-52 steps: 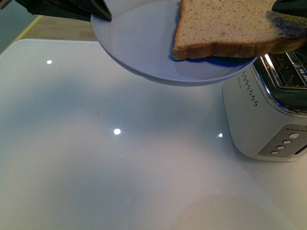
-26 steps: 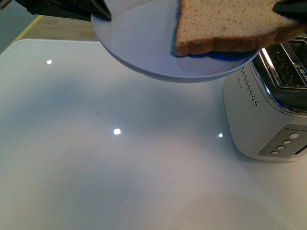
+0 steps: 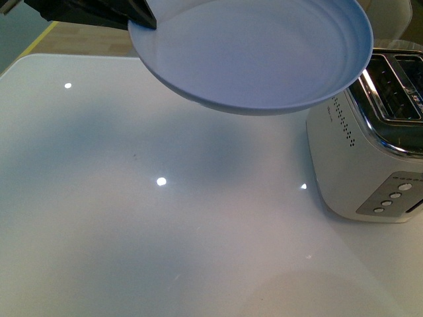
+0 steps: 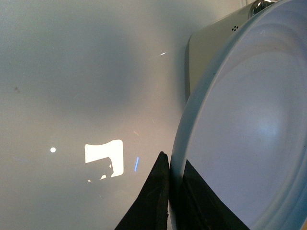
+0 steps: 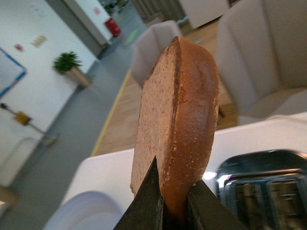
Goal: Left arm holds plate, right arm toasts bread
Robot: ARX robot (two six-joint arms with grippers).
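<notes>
The pale blue-grey plate (image 3: pixel 264 53) hangs tilted above the white table, empty in the front view. My left gripper (image 3: pixel 135 16) is shut on its rim at the upper left; in the left wrist view the black fingers (image 4: pixel 153 196) pinch the plate's edge (image 4: pixel 192 124). My right gripper (image 5: pixel 175 201) is shut on the bread (image 5: pixel 175 115), a brown slice held on edge, crust toward the camera, raised to the left of the toaster's slots (image 5: pixel 261 196). The bread and the right gripper are out of the front view.
A white and chrome toaster (image 3: pixel 370 145) stands at the table's right, with button panel facing front. The white glossy table (image 3: pixel 145 218) spreads below. Beige chairs (image 5: pixel 268 57) and a wooden floor lie beyond the table's far edge.
The bread has been lifted off the plate and out of the front view. The plate is now empty and has stayed nearly still in the left gripper.
</notes>
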